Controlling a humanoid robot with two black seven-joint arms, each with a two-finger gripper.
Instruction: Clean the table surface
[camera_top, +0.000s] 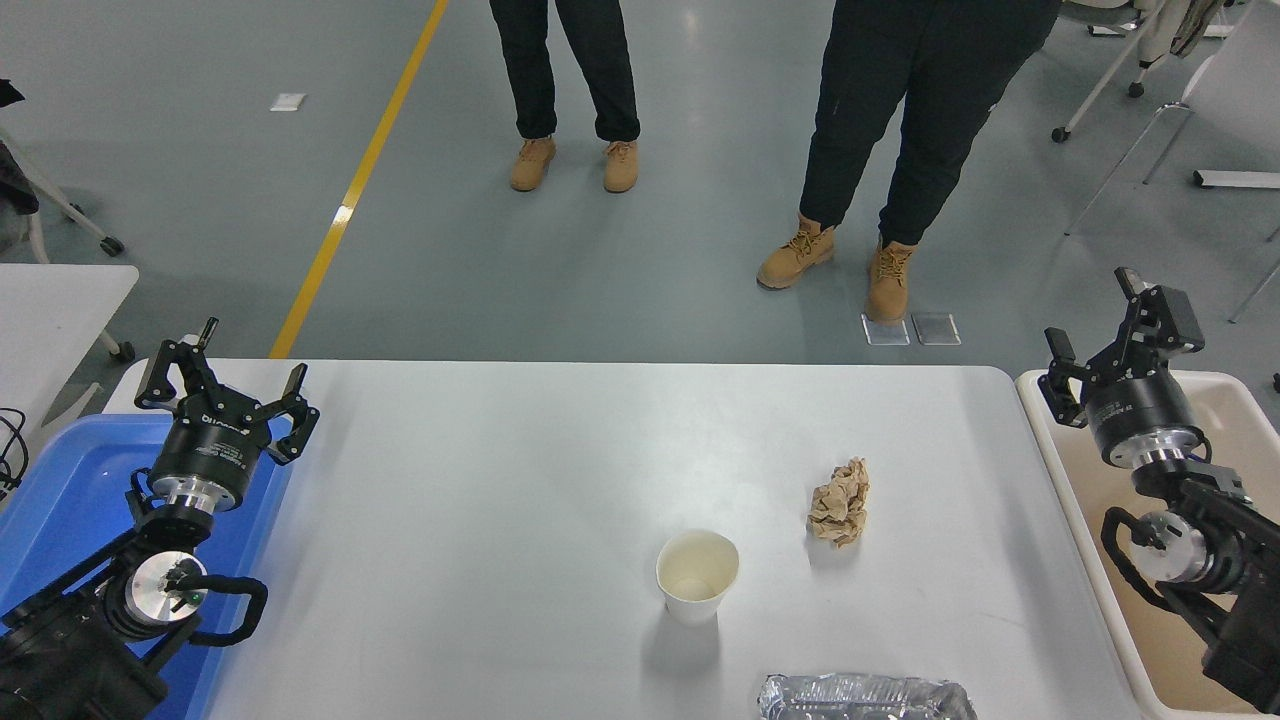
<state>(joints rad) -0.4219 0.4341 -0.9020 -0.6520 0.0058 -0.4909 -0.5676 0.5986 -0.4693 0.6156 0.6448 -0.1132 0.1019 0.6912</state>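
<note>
The right claw (1095, 345) hangs with its fingers apart and empty over the beige bin (1235, 420), the tabletop (480, 480) spreading out to its left; the left claw (225, 380), also spread, is parked above the blue bin (60, 490). Left of and nearer than the right claw stand an upright paper cup (697, 575), a crumpled brown paper wad (840, 503) and a foil tray (865, 698) (partly cut off). A sideways reach could tip the light cup, I judge.

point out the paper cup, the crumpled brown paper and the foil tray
white paper cup (697, 577), head view, on its open rim and inside
crumpled brown paper ball (839, 503), head view, its middle
silver foil tray (865, 698), head view, its top edge
</note>
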